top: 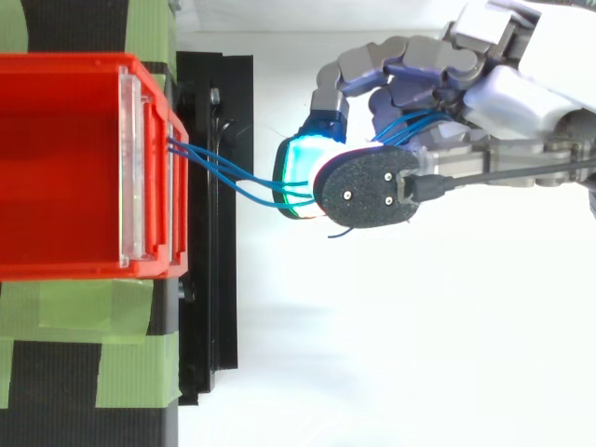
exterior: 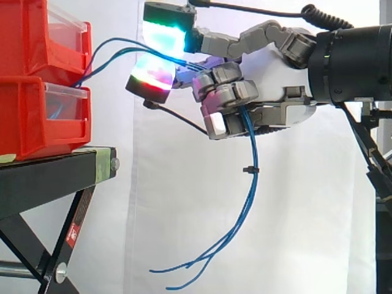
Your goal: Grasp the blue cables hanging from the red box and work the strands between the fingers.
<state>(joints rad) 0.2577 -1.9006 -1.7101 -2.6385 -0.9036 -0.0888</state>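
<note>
Robot hand [exterior: 269,73]: level with the stacked red boxes, fingers curled and clenched on the blue cables [exterior: 250,184]; strands pinched between glowing fingertips [exterior: 153,76]. Blue cables: emerge at the front of the lower red box [exterior: 24,116], span the gap to the hand, pass through the curled fingers, hang loose beneath, ends splayed.
</note>
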